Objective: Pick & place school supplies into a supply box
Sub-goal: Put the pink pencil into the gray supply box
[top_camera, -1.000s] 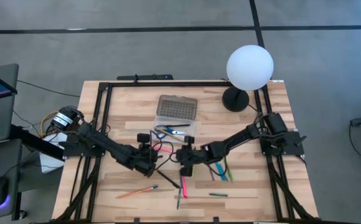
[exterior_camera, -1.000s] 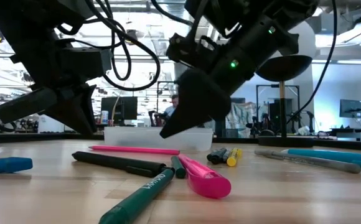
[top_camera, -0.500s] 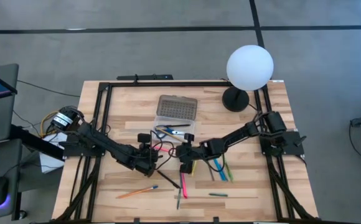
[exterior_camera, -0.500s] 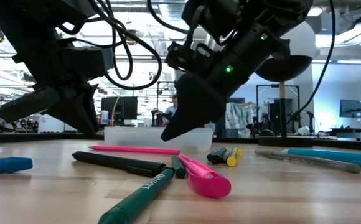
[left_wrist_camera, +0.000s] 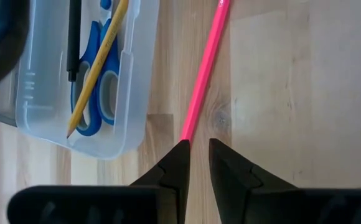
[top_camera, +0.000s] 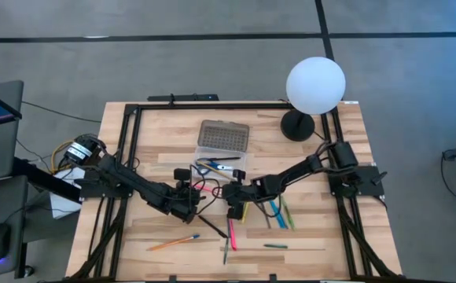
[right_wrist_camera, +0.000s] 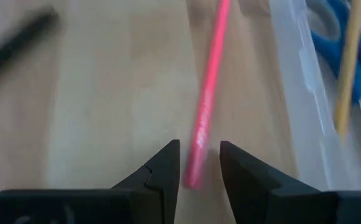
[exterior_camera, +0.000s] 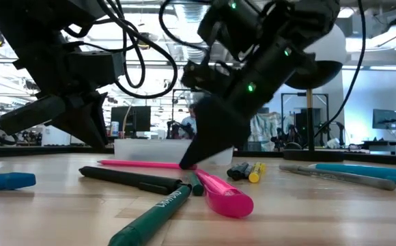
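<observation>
The table [top_camera: 157,126] is seen mid-frame in the high view, with the box [top_camera: 222,149] at its upper centre, scissors [left_wrist_camera: 99,81] and a yellow pencil [left_wrist_camera: 99,65] lying inside. Just below the box, the right gripper [right_wrist_camera: 198,163] is lowered with its jaws apart astride one end of the pink pencil [right_wrist_camera: 206,99], not yet clamped. The left gripper [left_wrist_camera: 195,163] is held narrowly apart at the other end, gripping nothing; other pens [top_camera: 279,214] are scattered toward the lower right.

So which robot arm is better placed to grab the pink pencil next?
Probably the right one. In its wrist view the right gripper has its open fingers on either side of the pink pencil. The left gripper only points at the pencil's tip, with its fingers closer together.
</observation>
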